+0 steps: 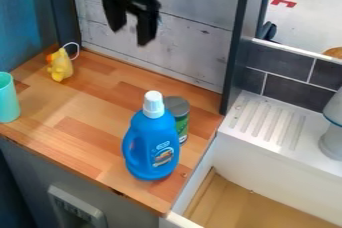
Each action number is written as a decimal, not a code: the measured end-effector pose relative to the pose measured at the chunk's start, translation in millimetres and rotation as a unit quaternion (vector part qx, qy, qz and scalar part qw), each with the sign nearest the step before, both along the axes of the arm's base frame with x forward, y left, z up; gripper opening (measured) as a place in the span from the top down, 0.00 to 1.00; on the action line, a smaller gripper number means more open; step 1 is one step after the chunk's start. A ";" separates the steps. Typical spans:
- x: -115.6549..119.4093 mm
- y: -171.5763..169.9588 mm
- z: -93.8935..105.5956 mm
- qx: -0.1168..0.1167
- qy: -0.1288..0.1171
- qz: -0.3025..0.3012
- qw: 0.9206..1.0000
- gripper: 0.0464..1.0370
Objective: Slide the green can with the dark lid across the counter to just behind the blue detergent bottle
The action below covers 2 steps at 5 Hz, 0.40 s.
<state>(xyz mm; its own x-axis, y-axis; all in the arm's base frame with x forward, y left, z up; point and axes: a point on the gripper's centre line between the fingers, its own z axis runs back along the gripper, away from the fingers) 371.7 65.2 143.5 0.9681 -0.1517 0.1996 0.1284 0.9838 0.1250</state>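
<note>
black gripper (130,33) hangs at the top of the view, left of centre, in front of the whitewashed plank panel (190,42); jaws stand apart, one finger lower in the view than the other. nearest thing appears to be the yellow toy duck (61,67): orange beak, white loop at its top, upright at the back left of the wooden counter (87,102), near the foot of a dark post (63,9). gripper and duck well apart in the view. at the left edge, a teal cup (7,99), upright, partly cut off by the frame. toward the front right of the counter, a blue bottle (152,144), upright, white cap on, handle on its left side as seen here, label low on the front. just behind it and to its right, a green can (182,124) with a grey lid, partly hidden by the bottle; cannot tell if the two touch. right of the counter, a white sink (267,154) with a ribbed ledge at its back and a tan floor. on the ledge, at the right edge, a pale grey object (332,142) with a blue line, partly cut off. dark tiles (294,92) rise behind the ledge.
</note>
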 end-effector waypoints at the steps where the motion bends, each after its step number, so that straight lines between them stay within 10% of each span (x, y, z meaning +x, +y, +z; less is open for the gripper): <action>1: -29.5 -6.2 23.7 -0.013 0.012 -0.009 1.000 0.04; 2: -54.4 -11.4 35.6 -0.020 0.027 -0.015 0.999 0.04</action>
